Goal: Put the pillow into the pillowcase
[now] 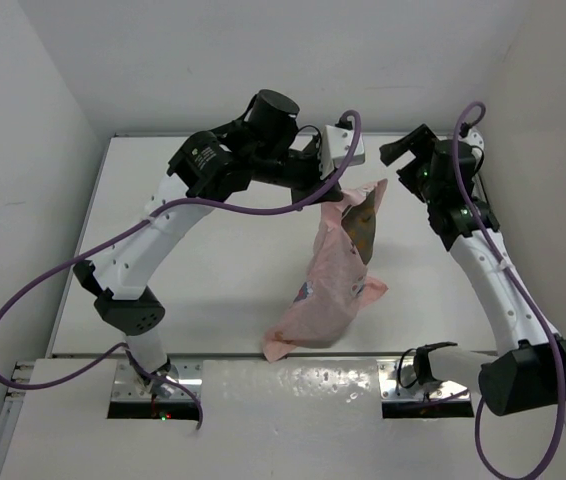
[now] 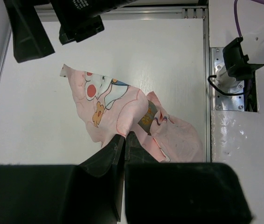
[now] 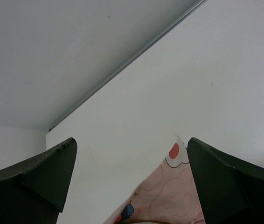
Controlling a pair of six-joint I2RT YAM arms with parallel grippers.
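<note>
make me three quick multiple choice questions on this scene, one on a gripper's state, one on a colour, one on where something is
1. The right gripper is:
A. shut on fabric
B. open, holding nothing
C. out of every view

2. The pillowcase is mainly:
A. pale pink
B. green
C. grey

3. The pillow is:
A. in the right gripper
B. lying in view, well apart from the pillowcase
C. out of every view

Answers:
1 B: the right wrist view shows its fingers wide apart with the cloth between them but not gripped.
2 A: the cloth is pink with cartoon prints.
3 C: no view shows a pillow; the olive-brown patch near where the left gripper pinches the cloth is part of the cloth.
</note>
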